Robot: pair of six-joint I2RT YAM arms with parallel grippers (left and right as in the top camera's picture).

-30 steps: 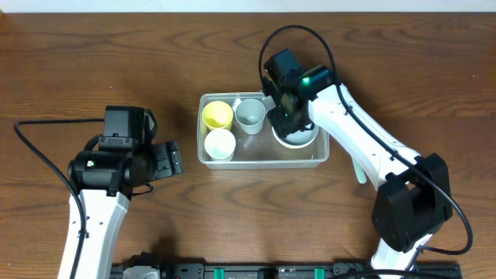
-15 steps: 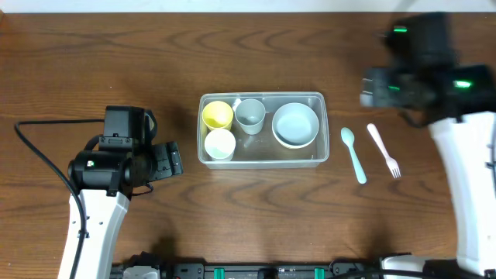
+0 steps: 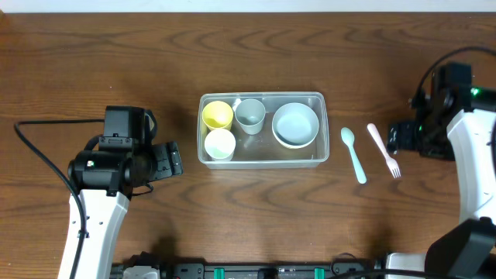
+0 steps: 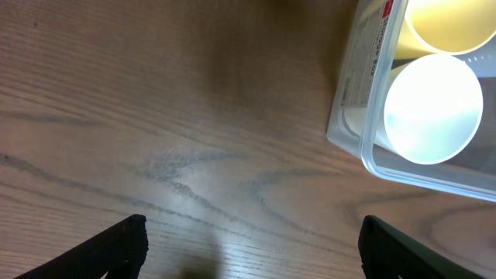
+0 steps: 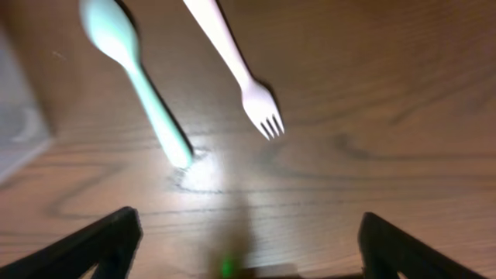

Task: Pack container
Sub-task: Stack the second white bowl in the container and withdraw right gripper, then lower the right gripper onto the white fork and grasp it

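Note:
The container (image 3: 262, 162), a clear shallow tub, sits mid-table and holds a yellow cup (image 3: 218, 115), a white cup (image 3: 220, 144), a grey cup (image 3: 250, 115) and a pale bowl (image 3: 295, 124). A mint spoon (image 3: 353, 153) and a pale pink fork (image 3: 384, 149) lie on the wood to its right. My right gripper (image 3: 395, 138) hovers just right of the fork, open and empty; the right wrist view shows the spoon (image 5: 136, 70) and fork (image 5: 240, 70) ahead of it (image 5: 248, 248). My left gripper (image 3: 174, 160) stands open left of the container, whose corner (image 4: 364, 132) and white cup (image 4: 430, 108) show in the left wrist view.
Bare wooden tabletop (image 3: 116, 54) surrounds the tub. A black cable (image 3: 39, 155) loops at the far left beside the left arm. The container's edge (image 5: 19, 116) shows faintly at the left of the right wrist view.
My right gripper let go of the bowl inside the container, swung out to the right and came up slightly beside the fork, jaws opening wide. The left arm stayed still.

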